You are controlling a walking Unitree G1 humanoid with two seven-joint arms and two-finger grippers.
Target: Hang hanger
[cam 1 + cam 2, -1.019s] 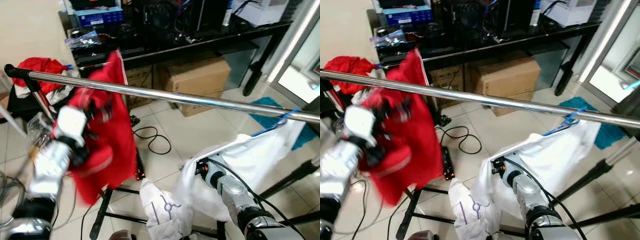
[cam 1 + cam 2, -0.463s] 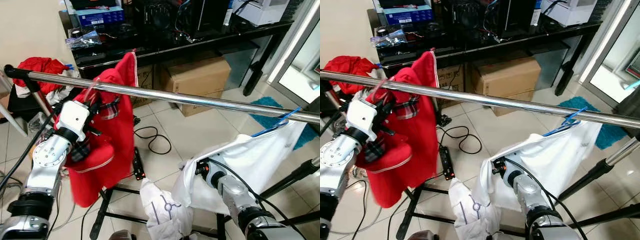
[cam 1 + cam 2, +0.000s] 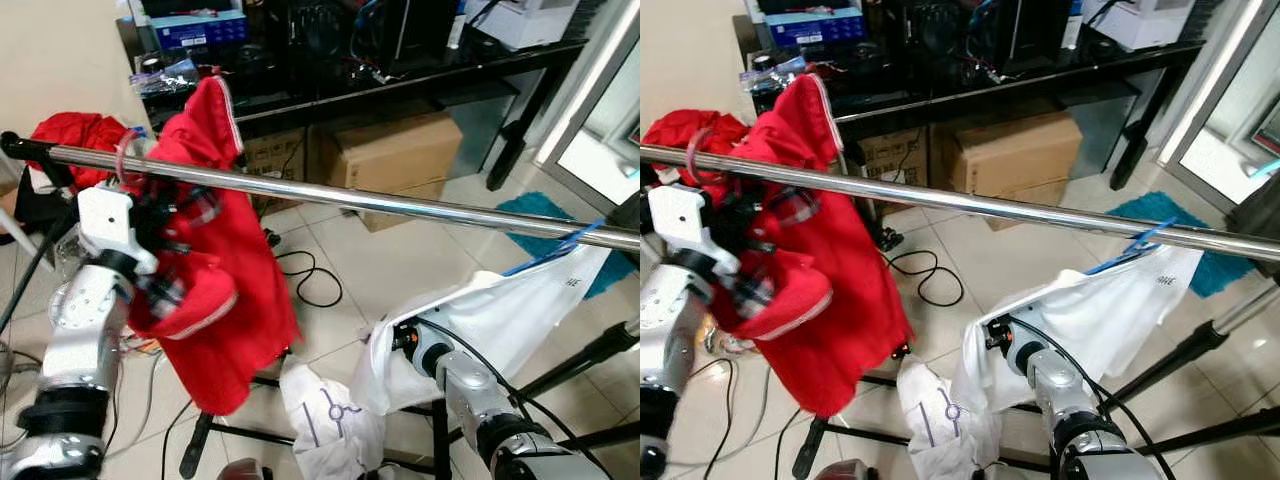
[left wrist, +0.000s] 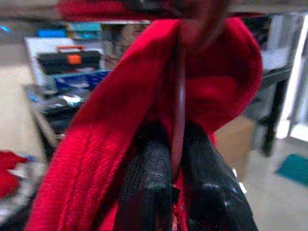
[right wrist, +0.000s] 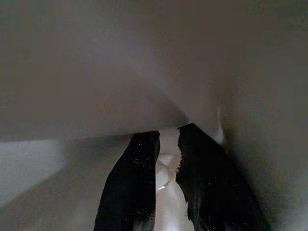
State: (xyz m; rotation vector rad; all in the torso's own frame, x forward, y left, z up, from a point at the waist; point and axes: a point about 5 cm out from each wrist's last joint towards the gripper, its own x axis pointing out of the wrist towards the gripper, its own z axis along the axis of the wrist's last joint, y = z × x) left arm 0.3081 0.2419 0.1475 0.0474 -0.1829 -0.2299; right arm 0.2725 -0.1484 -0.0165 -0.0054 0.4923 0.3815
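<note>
I hold the hanger (image 4: 178,96) with the red jacket (image 3: 215,290) in my left gripper (image 4: 175,159), fingers closed narrow on its wire, just at the rail (image 3: 400,203). I should lower slowly until the hook (image 3: 122,160) sits on it. The right gripper (image 5: 166,159), fingers nearly closed, is inside the white shirt (image 3: 500,315)

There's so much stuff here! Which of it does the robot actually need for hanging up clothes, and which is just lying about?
Part of the job:
- red garment on its pink hanger
- chrome rail
- left gripper, shut on the hanger
- right gripper, in the white garment

Lying about:
- cardboard boxes
- black cable on the floor
- red clothes pile
- teal mat
</note>
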